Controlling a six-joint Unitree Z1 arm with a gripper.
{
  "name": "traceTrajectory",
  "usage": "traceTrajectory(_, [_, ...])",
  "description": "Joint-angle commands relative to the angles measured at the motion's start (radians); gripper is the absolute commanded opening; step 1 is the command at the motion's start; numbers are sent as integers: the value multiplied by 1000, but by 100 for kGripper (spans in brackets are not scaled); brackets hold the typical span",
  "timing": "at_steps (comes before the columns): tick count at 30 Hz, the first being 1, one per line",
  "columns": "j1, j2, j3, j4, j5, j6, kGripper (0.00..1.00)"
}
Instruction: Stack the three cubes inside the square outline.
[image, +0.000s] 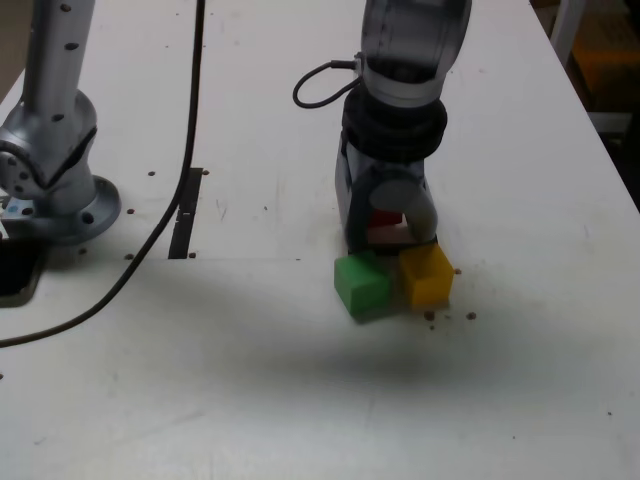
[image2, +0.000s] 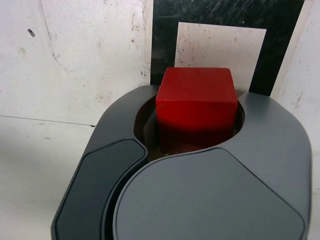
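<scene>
My gripper points down at the white table and is shut on the red cube, which sits low between the jaws. The wrist view shows the red cube held in the gripper, with the square outline on the table just beyond it. I cannot tell whether the cube touches the table. The green cube and the yellow cube stand side by side right in front of the gripper, nearly touching it. In the exterior view the gripper hides most of the outline.
The arm's silver base stands at the exterior view's left. A black cable runs down the table past a straight black strip. The table's edge runs along the exterior view's right.
</scene>
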Motion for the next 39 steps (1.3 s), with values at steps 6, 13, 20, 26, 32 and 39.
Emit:
traceTrajectory(6, [2,19,14,-26,-9,11,22])
traceTrajectory(13, [2,24,29,-44,-10,20,27])
traceTrajectory(20, [2,24,32,-56,-7,31,43])
traceTrajectory(26, [2,23,44,-68,-8,32,49])
traceTrajectory(32, [2,16,67,-93,-9,34,63])
traceTrajectory(39, [2,14,66,-103,-5,39,75])
